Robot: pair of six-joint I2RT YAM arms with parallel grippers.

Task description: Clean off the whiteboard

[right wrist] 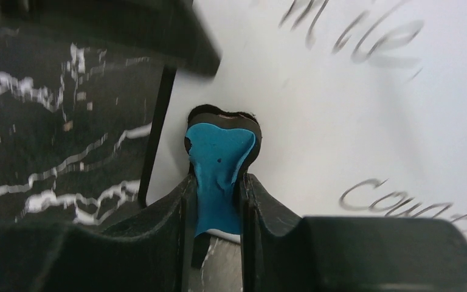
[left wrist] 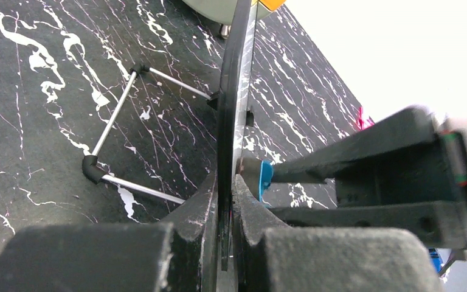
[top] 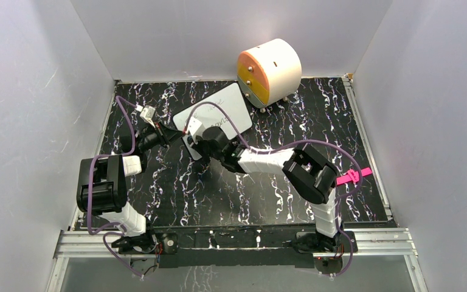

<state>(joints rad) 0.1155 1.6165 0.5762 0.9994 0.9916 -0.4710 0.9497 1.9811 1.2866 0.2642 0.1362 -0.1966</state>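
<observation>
Firmly, left tool (left wrist: 225,185) clamps the whiteboard (right wrist: 352,140) edge — right tool (right wrist: 216,182) pinches eraser (right wrist: 220,155) on it.

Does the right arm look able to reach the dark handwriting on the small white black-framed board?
Probably yes: the right gripper, shut on a blue eraser, is at the board, only bare white surface before the handwriting.

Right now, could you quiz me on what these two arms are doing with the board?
1. What colour is the eraser pad in the right gripper?
2. Which clamps the edge of the whiteboard: A left gripper, B right gripper?
3. True or false: the whiteboard is wiped clean.
Key: 1 blue; 2 A; 3 false, handwriting shows on it.
</observation>
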